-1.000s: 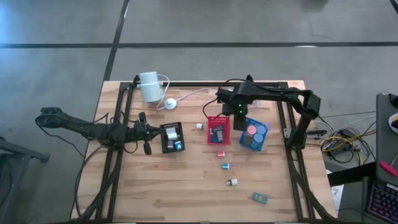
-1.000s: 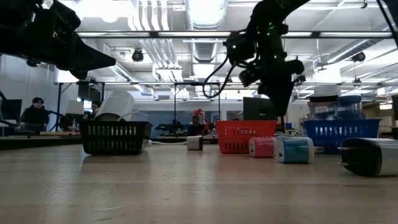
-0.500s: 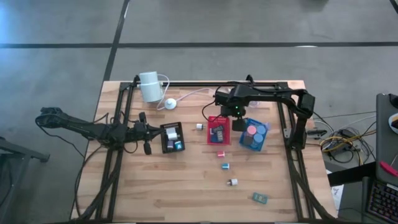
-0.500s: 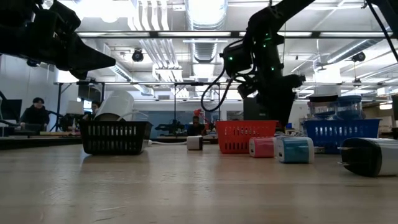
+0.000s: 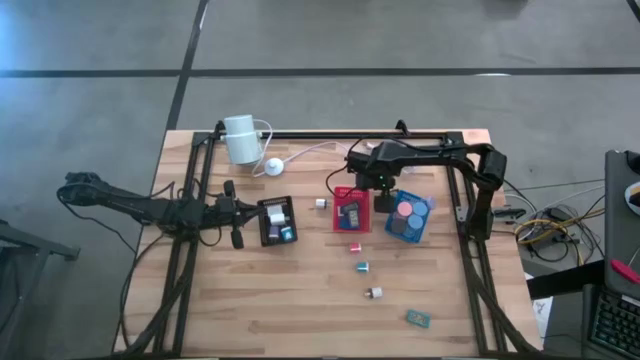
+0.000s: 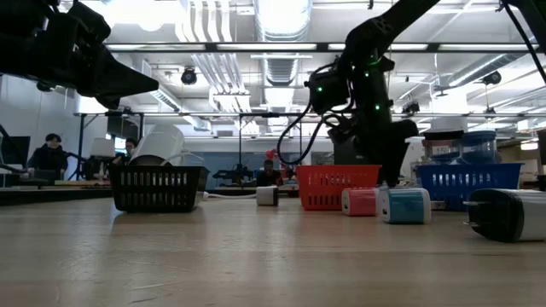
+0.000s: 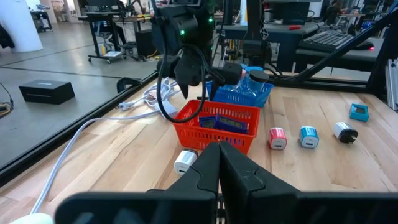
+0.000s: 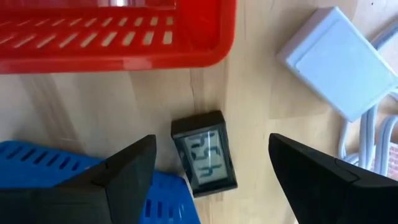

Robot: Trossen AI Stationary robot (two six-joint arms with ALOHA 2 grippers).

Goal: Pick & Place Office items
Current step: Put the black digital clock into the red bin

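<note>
The left gripper (image 5: 236, 212) waits pressed together beside the black tray (image 5: 276, 221), which holds white, dark and blue pieces. The red tray (image 5: 350, 215) holds dark blue packs. The right gripper (image 8: 208, 171) hangs spread wide over a small dark clock (image 8: 204, 160) lying flat on the table between the red tray and the blue tray (image 5: 408, 219), which holds jars with pink, blue and dark lids.

To do this step well, I judge the gripper should drop straight down with a finger on either long side of the clock, staying clear of both tray walls, and close only once low enough to catch its thin edges.

Loose pieces remain on the table: white (image 5: 321, 203), pink (image 5: 355, 247), blue (image 5: 363, 267), white (image 5: 374, 293), teal (image 5: 418, 318).
</note>
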